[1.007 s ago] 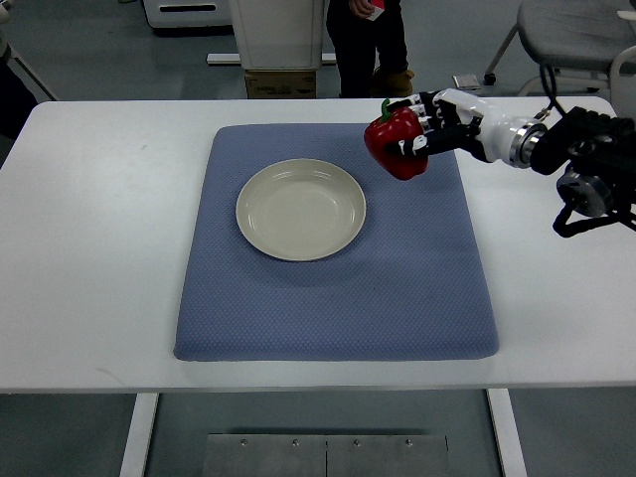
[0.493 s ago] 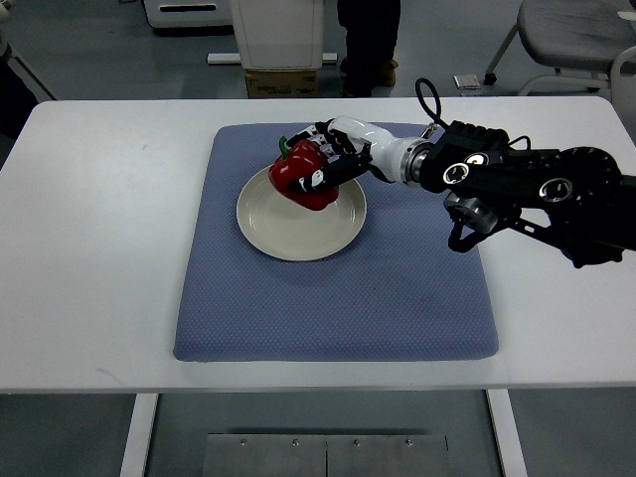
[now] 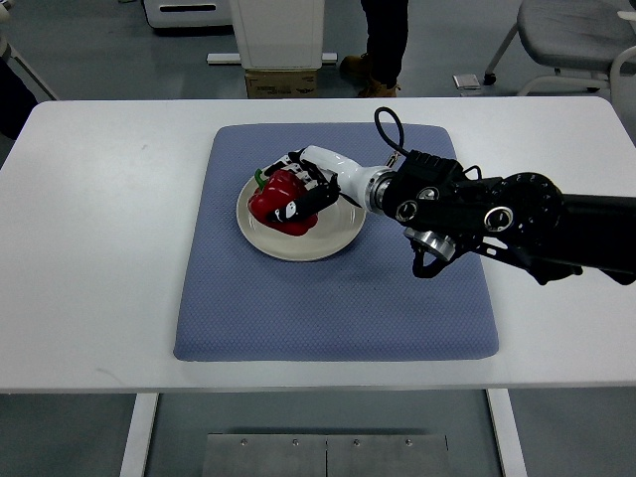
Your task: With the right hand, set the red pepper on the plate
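Over the plate (image 3: 343, 234), the right hand (image 3: 310, 187) held the red pepper (image 3: 277, 202) tight in its fingers. It looked like the pepper touched the plate, but that was hard to see. Let go too fast, it could roll off onto the blue mat (image 3: 298, 308).

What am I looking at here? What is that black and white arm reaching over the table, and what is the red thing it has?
This is one camera looking steeply down from the robot's own side. The black jointed arm entering from the right ends in the robot's right hand, white with black fingers. Those fingers are wrapped around a shiny red bell pepper with a green stem, held over the round cream plate; whether it already rests on the plate is hard to tell. The plate sits on a padded blue-grey mat, which lies on a white table. The robot's left arm is out of view. At the top edge, a person's legs stand beyond the table.
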### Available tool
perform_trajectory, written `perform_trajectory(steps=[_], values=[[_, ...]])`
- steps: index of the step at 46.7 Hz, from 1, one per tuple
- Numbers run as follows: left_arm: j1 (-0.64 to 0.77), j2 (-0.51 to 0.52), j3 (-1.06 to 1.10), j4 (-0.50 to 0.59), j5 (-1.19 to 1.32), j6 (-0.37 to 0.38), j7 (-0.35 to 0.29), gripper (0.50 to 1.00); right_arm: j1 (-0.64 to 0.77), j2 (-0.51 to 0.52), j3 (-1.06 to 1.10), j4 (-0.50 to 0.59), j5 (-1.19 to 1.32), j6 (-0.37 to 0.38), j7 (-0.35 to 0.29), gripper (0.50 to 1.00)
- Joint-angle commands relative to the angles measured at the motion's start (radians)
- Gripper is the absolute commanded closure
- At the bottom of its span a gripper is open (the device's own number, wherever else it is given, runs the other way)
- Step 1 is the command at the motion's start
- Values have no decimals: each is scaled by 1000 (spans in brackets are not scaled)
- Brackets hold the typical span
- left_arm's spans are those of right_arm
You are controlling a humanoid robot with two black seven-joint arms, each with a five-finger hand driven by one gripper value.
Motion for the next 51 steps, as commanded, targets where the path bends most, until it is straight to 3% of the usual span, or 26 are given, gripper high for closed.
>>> perform_trajectory(steps=[1,6,11,13,34,40,51], values=[[0,0,0,0,0,0,0,500,-4,3,2,-11,0,-28,0,894],[0,0,0,0,0,0,0,500,-13,3,2,-19,2,-47,0,787],[0,0,0,0,0,0,0,500,-27,3,2,-19,2,-47,0,618],[0,0,0,0,0,0,0,500,-29,3,2,-19,3,-47,2,507],[0,0,0,0,0,0,0,500,-39,-49,117,-22,5,-44,5,500],[0,0,0,0,0,0,0,500,-144,-103,266,-22,5,-50,22,500],[0,0,0,0,0,0,0,500,-354,-158,597,-24,3,-45,112,500]])
